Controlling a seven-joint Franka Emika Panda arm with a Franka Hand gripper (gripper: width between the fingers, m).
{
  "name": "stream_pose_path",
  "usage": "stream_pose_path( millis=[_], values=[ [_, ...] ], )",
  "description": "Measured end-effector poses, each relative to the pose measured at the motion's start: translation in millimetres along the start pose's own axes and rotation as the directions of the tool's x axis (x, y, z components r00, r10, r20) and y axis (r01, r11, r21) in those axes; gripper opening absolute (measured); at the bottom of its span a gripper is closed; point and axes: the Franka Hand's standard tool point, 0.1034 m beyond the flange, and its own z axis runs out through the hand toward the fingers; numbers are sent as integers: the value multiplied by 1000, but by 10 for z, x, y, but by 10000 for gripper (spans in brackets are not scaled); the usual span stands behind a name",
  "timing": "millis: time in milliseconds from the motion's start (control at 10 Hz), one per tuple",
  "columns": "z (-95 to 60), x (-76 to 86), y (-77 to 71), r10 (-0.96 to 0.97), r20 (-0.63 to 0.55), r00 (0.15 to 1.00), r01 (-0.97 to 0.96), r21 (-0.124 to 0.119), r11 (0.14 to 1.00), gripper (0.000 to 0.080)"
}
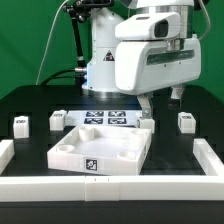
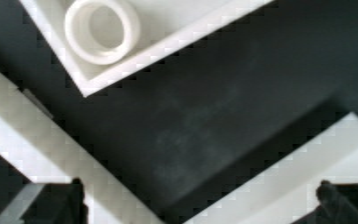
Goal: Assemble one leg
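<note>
**Step in hand (judged): reaching for the tray; nothing is being held yet.**

The arm [image 1: 150,50] is filling the upper right of the exterior view, hanging over the table to the right of the tray [image 1: 65,158]. The tray is lying at lower centre. The gripper [image 1: 163,100] is hovering low over the table [image 1: 172,150] at centre right. In the wrist view its fingers [image 2: 43,205] are standing wide apart with nothing between them.

The leg [image 1: 185,121] is standing upright at middle right of the frame, near the gripper and apart from the tray. Two more legs [image 1: 57,119] are standing at middle left.

To do this step well:
- Centre the open jaws over the tray's rim.
- Square the pads to its flat faces.
- Lower until they are straddling its middle, then close.
- Keep the tray flat on the table.

**Materials and shapes**
- Arm: smooth, glossy white shells.
- Table: matte black, flat, bordered by white walls.
- Tray: white, square and rigid-looking, with a raised rim and one black-and-white tag on its near wall.
- Marker board [image 1: 105,120]: thin, flat and white, lying at centre behind the tray.
- Leg: a small white block with flat sides that are likely offering a firm grip.
- Socket: a round raised white ring in a tray corner.
</note>
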Motion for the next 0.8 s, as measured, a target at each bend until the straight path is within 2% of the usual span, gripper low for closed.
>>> stream_pose_path(
  millis=[100,200,300,400,800],
  values=[
    [47,-106,-31,-113,12,993,113,14,993,650],
    [79,-196,-57,-227,31,973,225,45,973,650],
    [88,-253,-96,-296,51,954,291,87,953,650],
    [88,-280,-111,-306,63,950,298,110,948,650],
    [97,-278,-114,-309,58,949,303,103,948,650]
  ],
)
